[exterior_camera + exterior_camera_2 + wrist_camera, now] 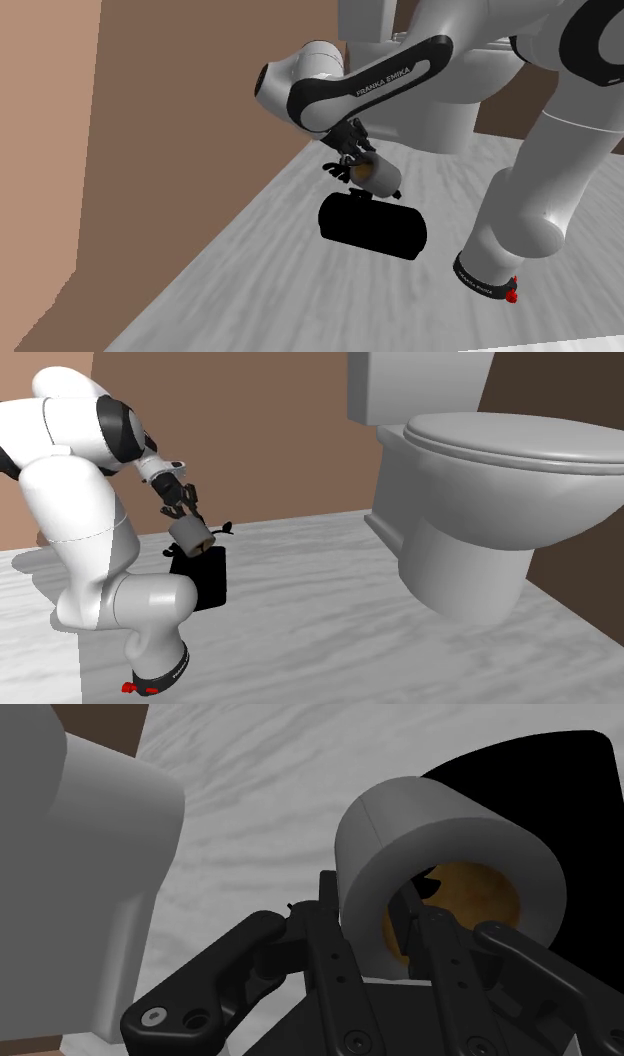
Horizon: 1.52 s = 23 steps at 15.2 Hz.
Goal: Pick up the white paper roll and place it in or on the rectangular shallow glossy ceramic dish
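Closest in, the gripper (370,909) is clamped on the paper roll (440,834). The jaws stand only slightly apart, and they pinch the roll's wall: one finger lies along the outside and the other appears to reach into the brown core. The roll is pale grey-white. Its open end faces back toward the hand, so its long axis runs roughly along the fingers and away from them.

Directly beyond the roll lies the rectangular dish (570,794), drawn flat black on the pale veined floor (250,280). In the shoulder view the roll (380,177) hangs tilted under the gripper (352,160), just over the far upper edge of the dish (372,226). It looks clear of the dish, though I cannot tell whether a gap remains. The second exterior view shows the same stacking: gripper (185,510), roll (193,534), then dish (205,577) below.

The coming move, as I judge it, is a short descent toward the dish's middle and then a release. Because the roll is tilted, it may roll once freed.

Farther off stands the toilet (470,482), well apart from the dish.
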Tool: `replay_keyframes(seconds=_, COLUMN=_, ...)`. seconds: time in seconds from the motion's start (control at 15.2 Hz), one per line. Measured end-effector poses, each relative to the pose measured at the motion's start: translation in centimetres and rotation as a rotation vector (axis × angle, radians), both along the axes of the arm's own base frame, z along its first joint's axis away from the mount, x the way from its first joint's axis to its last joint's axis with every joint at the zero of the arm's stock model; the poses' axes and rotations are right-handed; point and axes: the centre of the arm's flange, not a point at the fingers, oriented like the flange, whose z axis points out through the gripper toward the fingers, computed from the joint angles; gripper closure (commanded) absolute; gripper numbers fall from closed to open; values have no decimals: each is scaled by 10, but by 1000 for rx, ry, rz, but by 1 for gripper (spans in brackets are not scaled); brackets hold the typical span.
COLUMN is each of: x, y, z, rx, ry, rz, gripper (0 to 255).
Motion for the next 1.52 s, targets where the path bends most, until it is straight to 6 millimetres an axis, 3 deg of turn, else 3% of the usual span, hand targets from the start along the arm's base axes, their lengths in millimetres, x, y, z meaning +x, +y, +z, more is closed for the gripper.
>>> replay_keyframes(seconds=1.12, x=4, y=-2, z=-84, rx=-34, ry=-28, rz=28, gripper=255)
replay_keyframes(seconds=1.52, x=5, y=-4, z=-87, rx=-36, ry=-34, rz=34, gripper=255)
